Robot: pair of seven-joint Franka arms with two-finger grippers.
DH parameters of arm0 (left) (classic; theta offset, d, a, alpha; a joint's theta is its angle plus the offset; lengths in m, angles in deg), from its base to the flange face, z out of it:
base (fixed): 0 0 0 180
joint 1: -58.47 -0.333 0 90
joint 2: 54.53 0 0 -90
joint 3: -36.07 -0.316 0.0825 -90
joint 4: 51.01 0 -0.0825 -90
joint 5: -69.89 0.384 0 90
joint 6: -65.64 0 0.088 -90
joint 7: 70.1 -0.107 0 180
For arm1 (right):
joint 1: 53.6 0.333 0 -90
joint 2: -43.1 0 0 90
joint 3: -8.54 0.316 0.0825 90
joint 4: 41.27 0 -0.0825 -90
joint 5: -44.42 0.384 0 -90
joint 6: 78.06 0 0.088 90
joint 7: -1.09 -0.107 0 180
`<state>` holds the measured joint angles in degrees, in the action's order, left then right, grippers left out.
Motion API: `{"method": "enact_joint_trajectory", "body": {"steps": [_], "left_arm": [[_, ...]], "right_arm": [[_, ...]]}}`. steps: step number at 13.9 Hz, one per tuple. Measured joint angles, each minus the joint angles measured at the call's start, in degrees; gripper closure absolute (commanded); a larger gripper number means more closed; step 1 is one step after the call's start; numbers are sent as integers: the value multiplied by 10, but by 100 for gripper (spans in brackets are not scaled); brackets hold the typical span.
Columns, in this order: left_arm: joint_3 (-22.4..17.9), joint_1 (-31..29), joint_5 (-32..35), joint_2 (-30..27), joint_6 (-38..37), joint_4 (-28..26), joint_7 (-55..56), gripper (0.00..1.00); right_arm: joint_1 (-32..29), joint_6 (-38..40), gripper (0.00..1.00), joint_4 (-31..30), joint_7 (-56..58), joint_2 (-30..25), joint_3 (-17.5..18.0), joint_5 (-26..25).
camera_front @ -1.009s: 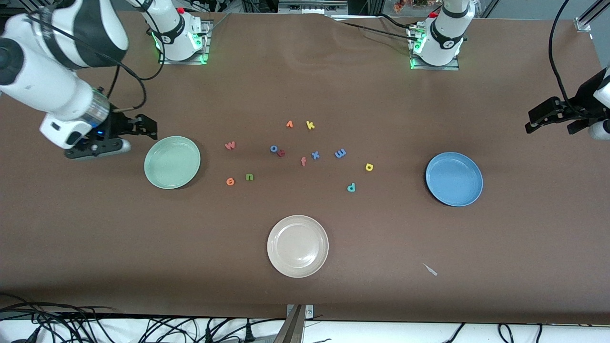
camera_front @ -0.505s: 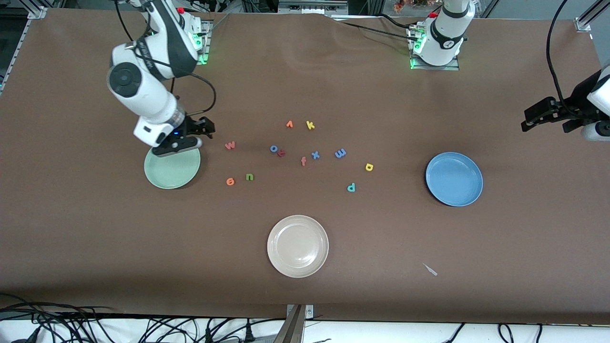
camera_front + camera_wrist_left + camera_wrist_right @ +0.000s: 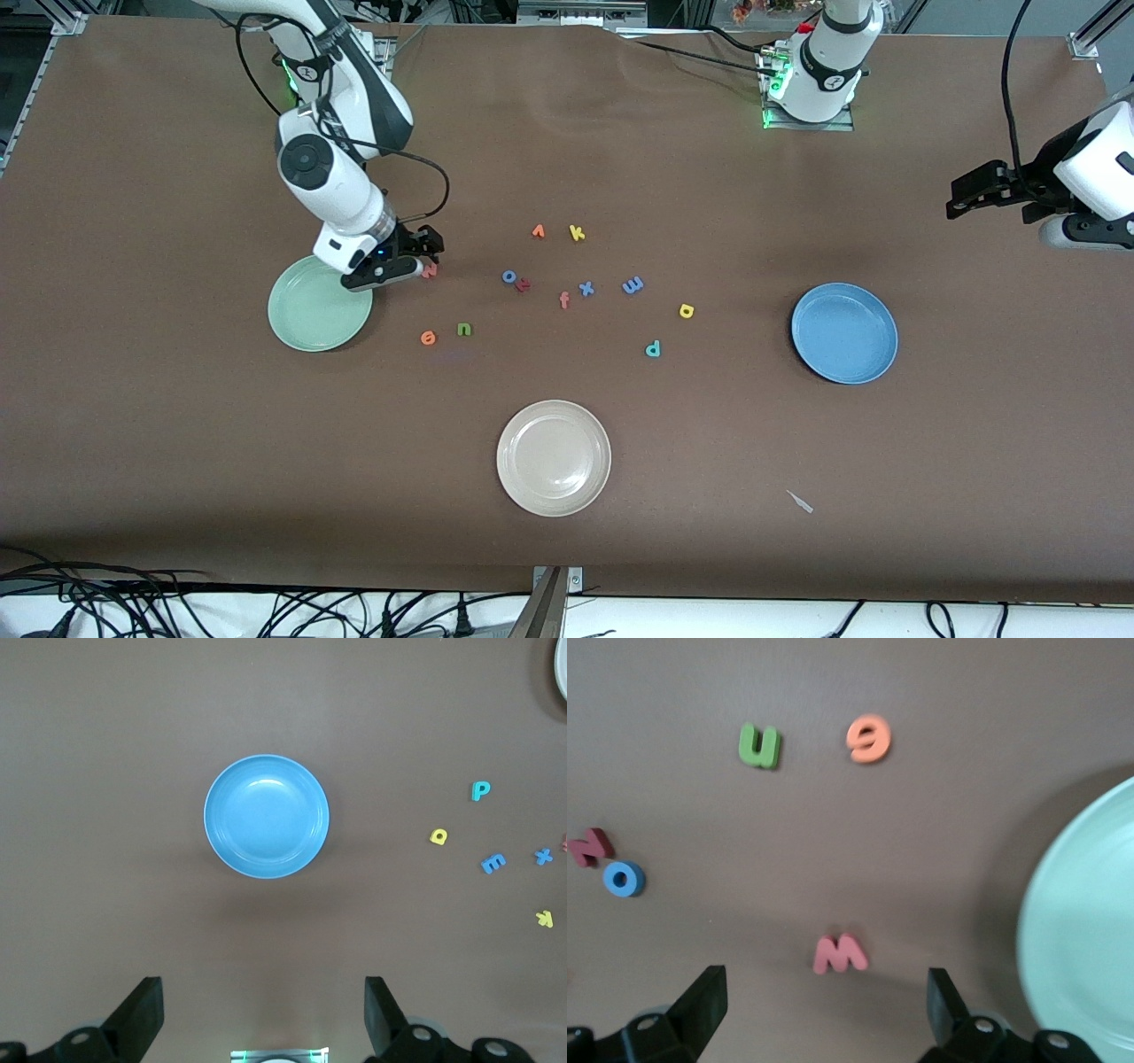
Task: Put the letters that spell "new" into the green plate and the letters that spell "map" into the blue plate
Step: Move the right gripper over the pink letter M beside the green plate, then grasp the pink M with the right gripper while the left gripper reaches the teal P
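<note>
Since the earlier frame the right gripper has swung across the green plate and now hangs over the pink "w", jaws wide apart — surely to straddle it. The "n" and "e" lie nearer the camera. The left gripper waits, jaws apart, above the blue plate; "m", "a", "p" lie untouched.

new letters: green n, orange e, pink w flat, w possibly part-hidden.
map letters: m, a, p flat.
green plate: upright.
blue plate: upright.
</note>
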<state>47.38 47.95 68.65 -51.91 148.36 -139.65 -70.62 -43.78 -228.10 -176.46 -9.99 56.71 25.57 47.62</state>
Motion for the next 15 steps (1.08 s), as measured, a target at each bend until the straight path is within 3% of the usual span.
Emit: {"method": "enact_joint_trajectory", "body": {"steps": [7, 10, 15], "left_arm": [[-2, -2, 11, 22, -3, -2, 0, 0], [-2, -2, 11, 53, 40, -2, 0, 0], [0, 1, 11, 88, 130, -2, 0, 0]], "right_arm": [[24, -92, 0, -29, -25, 41, -2, -28], [24, -100, 0, -39, -25, 42, -16, -61], [24, -119, 1, -49, -25, 50, -19, -71]]}}
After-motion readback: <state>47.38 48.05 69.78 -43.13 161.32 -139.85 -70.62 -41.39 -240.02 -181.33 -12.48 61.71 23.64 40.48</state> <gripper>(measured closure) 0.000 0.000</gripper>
